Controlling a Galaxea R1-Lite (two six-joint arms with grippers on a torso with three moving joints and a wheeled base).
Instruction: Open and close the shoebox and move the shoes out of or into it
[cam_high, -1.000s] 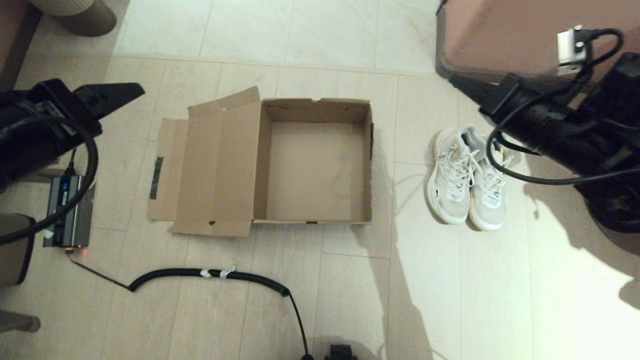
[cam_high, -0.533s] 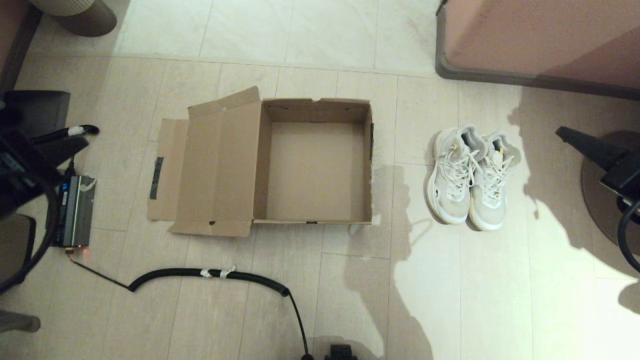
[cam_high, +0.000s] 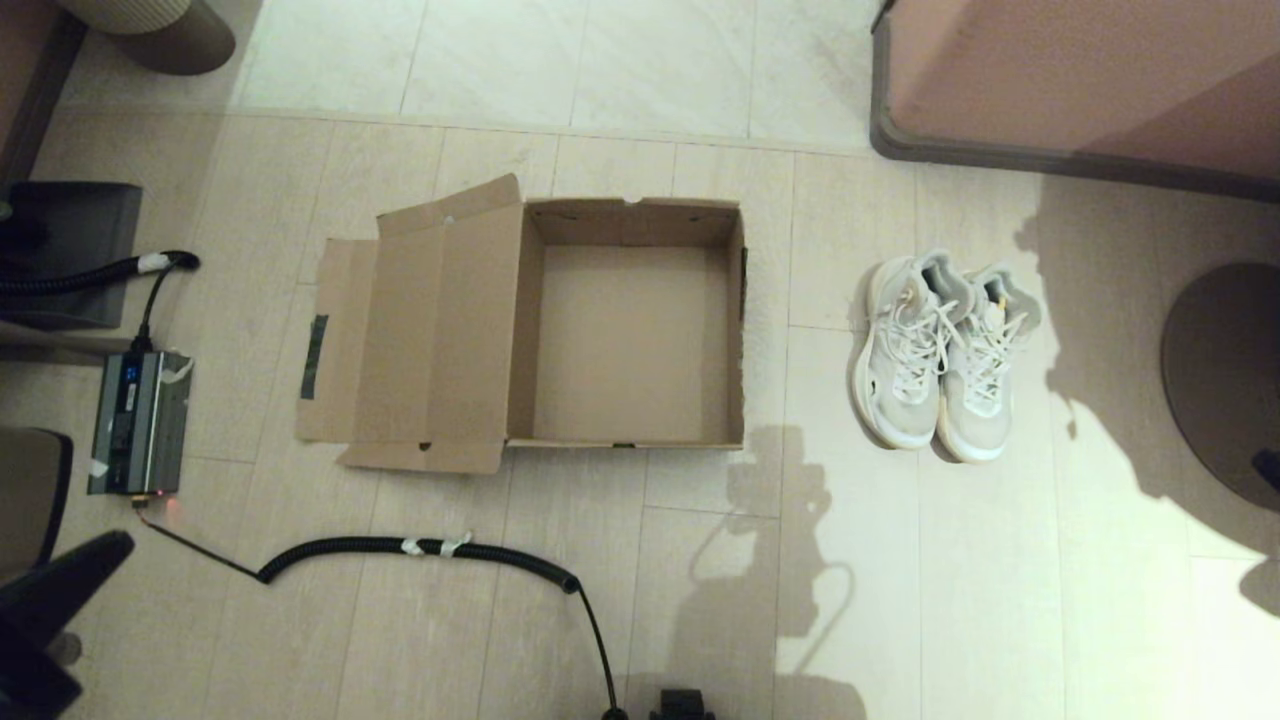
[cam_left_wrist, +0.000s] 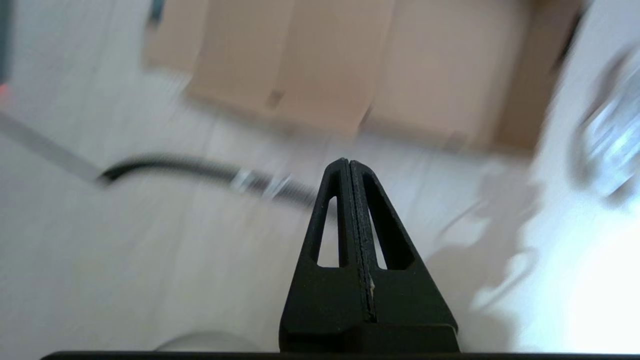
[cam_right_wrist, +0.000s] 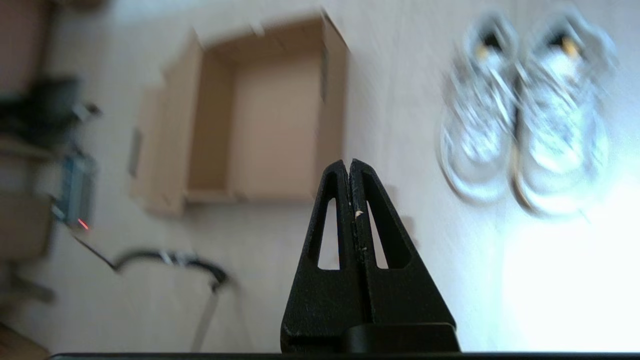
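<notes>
Cardboard shoebox on the tiled floor, lid flap folded flat to its left, interior bare; opening looks done; off-white sneakers paired on the floor well right of the box, so loading and closing remain; left gripper pulled to the lower-left corner, jaws pressed together, holding nothing; right gripper likewise, clear of both.
</notes>
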